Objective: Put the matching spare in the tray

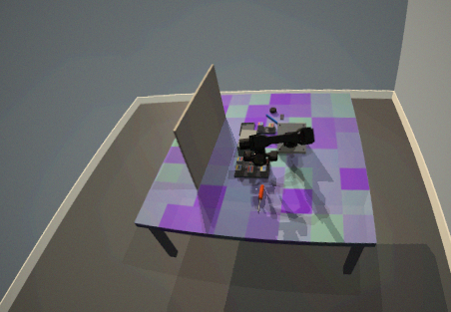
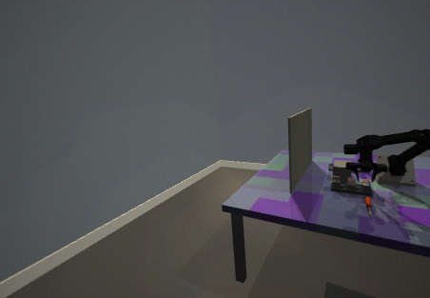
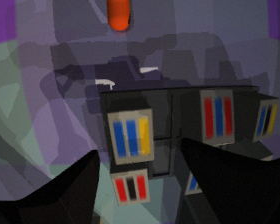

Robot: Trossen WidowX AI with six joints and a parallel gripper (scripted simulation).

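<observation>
Purple, grey and pale-green squares pattern the table (image 1: 319, 207), which stands in a dim room with a tall grey panel (image 1: 202, 133) upright along its left side. Right of the panel lies a dark rack (image 3: 184, 106) of coded spares, and the gripper (image 3: 140, 183) hangs low over it, its jaws part-way apart with nothing between them. In the wrist view a spare striped blue, blue, yellow (image 3: 131, 137) and a smaller one striped red, black, red (image 3: 131, 188) sit in the gap between the fingers; a red, blue, red one (image 3: 217, 117) lies farther right. An orange-handled screwdriver (image 1: 260, 192) rests on the table beyond the rack. Neither the mounted unit's code nor a tray can be made out with certainty here.

The step in hand looks like settling onto one spare for a grasp. To do it well, the arm should centre the jaws squarely on the chosen block alone, since the neighbours are packed close and a fingertip could catch one. Descend straight, close only once both fingers flank the block's sides, then lift vertically to clear the rack. Confirm the stripes match before committing.
</observation>
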